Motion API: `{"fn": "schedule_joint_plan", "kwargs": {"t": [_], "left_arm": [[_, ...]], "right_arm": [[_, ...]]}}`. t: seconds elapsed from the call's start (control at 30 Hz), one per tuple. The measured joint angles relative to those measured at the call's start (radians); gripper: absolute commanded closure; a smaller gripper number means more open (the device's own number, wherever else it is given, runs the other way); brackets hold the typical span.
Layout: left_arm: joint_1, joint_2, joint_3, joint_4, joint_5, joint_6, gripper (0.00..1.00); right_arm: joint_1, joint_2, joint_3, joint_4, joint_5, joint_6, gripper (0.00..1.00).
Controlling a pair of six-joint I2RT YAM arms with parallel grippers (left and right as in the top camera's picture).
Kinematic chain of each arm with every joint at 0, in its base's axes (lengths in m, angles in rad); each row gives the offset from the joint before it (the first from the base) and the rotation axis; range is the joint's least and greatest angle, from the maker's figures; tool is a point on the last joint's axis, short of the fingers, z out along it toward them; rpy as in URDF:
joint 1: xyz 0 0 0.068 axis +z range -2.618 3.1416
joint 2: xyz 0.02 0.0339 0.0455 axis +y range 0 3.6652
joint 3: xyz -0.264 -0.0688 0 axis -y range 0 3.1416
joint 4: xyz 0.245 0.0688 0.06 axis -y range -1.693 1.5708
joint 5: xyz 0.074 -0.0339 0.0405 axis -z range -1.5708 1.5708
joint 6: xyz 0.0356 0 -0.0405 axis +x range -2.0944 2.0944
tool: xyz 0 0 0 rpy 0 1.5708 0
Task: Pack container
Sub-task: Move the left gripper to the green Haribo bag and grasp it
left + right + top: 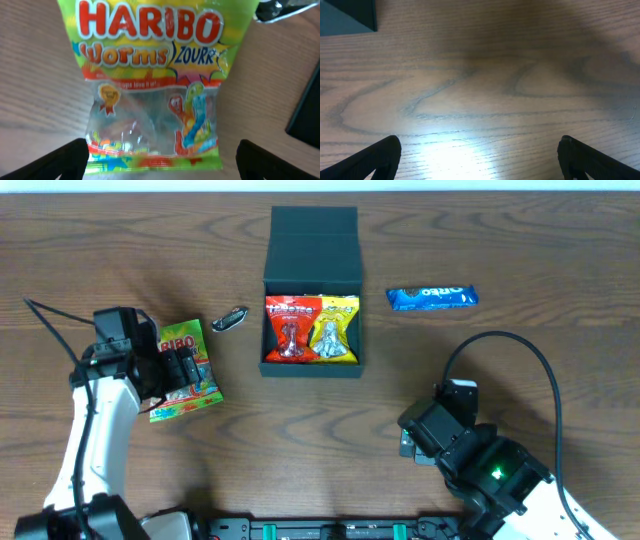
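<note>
Dark green-black matte square container (pixel 312 370), its hinged flap lid lying open behind it, sits near the middle of the far edge of the brown wooden table (pixel 540 240).

The left gripper (pixel 162 150) is spread wide and has hold of nothing. Its black fingers (pixel 65 160) flank the lower end of the green and yellow Haribo worms bag (pixel 150 75), which lies flat toward the table's left edge. Whether the fingers touch the bag's sides I cannot tell. Beyond the bag, between it and the container, lies a small dark shiny wrapped sweet (pixel 230 320).

The right gripper (pixel 479 145) is also wide open and empty. It hangs over bare wood toward the near right corner, well apart from every packet. One corner of the container shows at the top left of its wrist view.

Inside the container, a red packet (pixel 290 328) and a yellow packet (pixel 336 328) lie side by side, covering most of the floor as seen from above. A blue Oreo packet (pixel 432 297) lies on the table near the container's right side, toward the far edge.

By my reading the packing is partway along. Two packets are in, while the Haribo worms bag, the wrapped sweet and the Oreo packet are not yet packed. The lid is not yet shut. The step in hand looks like a grasp of the Haribo worms bag. With the floor nearly covered, the remaining items would probably have to go on top.
</note>
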Motion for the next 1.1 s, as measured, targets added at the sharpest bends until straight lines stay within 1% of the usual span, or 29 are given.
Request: {"fn": "schedule_joint_plan", "kwargs": {"t": [0.27, 0.43, 0.6, 0.83, 0.87, 0.9, 0.97, 1.0, 1.07, 1.1], "left_arm": [[-0.001, 0.124, 0.0, 0.112, -0.026, -0.011, 0.05], [-0.001, 0.195, 0.0, 0.12, -0.072, -0.03, 0.05], [-0.001, 0.226, 0.0, 0.137, -0.105, -0.031, 0.05], [-0.001, 0.259, 0.0, 0.148, -0.105, -0.05, 0.04], [-0.001, 0.26, 0.0, 0.148, -0.105, -0.053, 0.06], [-0.001, 0.261, 0.0, 0.148, -0.104, -0.054, 0.17], [-0.002, 0.261, 0.0, 0.148, -0.098, -0.06, 0.31], [-0.002, 0.261, 0.0, 0.148, -0.096, -0.056, 0.36], [-0.002, 0.261, 0.0, 0.148, -0.096, -0.056, 0.4], [-0.002, 0.261, 0.0, 0.148, -0.096, -0.057, 0.45]], "right_arm": [[0.0, 0.0, 0.0, 0.004, 0.0, 0.0, 0.01], [0.0, 0.0, 0.0, 0.008, 0.0, 0.0, 0.01], [0.0, 0.0, 0.0, 0.016, 0.0, 0.0, 0.01], [0.0, 0.0, 0.0, 0.018, 0.0, 0.0, 0.01], [0.0, 0.0, 0.0, 0.018, 0.0, 0.0, 0.01], [0.0, 0.0, 0.0, 0.018, 0.0, 0.0, 0.01], [0.0, 0.0, 0.0, 0.018, 0.0, 0.0, 0.01], [0.0, 0.0, 0.0, 0.018, 0.0, 0.0, 0.01], [0.0, 0.0, 0.0, 0.018, 0.0, 0.0, 0.01], [0.0, 0.0, 0.0, 0.018, 0.0, 0.0, 0.01]]}}
